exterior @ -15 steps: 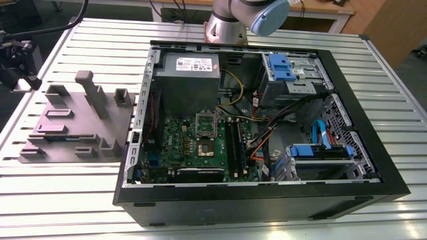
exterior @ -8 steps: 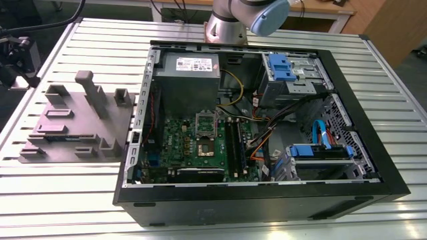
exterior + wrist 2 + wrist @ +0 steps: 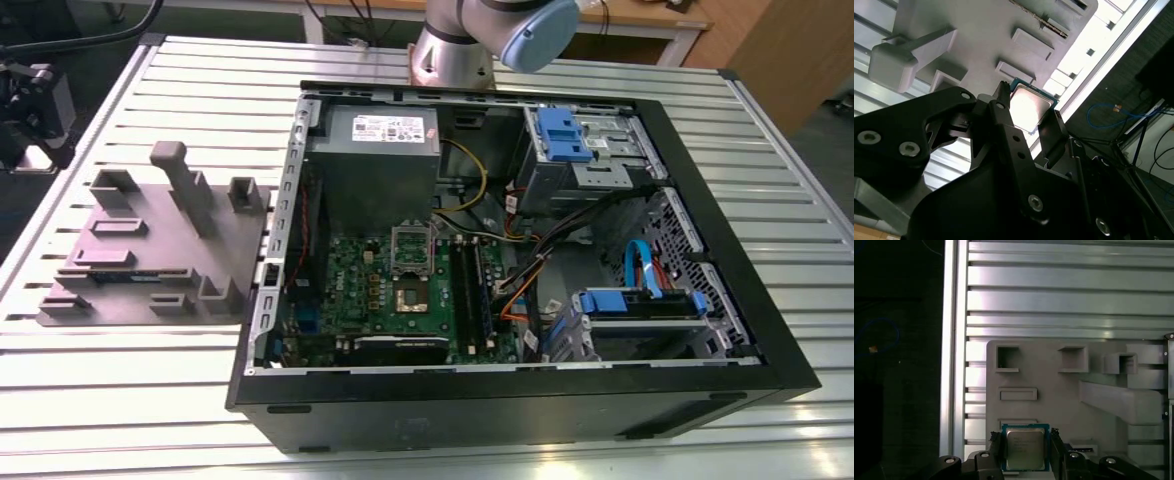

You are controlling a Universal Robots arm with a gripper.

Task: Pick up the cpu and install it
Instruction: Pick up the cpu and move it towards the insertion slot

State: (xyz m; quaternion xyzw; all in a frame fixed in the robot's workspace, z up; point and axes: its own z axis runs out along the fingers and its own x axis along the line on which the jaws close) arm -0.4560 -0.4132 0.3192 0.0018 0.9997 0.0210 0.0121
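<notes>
The cpu (image 3: 1025, 454) is a small square chip with a silver-grey metal top and a green rim. My gripper (image 3: 1026, 446) is shut on it, one black finger (image 3: 995, 450) pressing on each of two opposite edges. In both wrist views the chip hangs well above the grey fixture plate (image 3: 1054, 405) and looks large against the plate's slots. The second wrist view shows the cpu (image 3: 1030, 106) between the fingers of the gripper (image 3: 1028, 107). In the exterior view, the green motherboard (image 3: 360, 290) lies in the open computer case, its cpu socket (image 3: 411, 292) near the middle.
The grey fixture plate (image 3: 154, 250) with raised blocks and posts lies on the slatted metal table at the exterior view's left. The black case (image 3: 534, 400) holds a grey power supply (image 3: 380, 150), blue drive brackets (image 3: 567, 135), memory sticks (image 3: 467, 290) and loose cables (image 3: 534, 270).
</notes>
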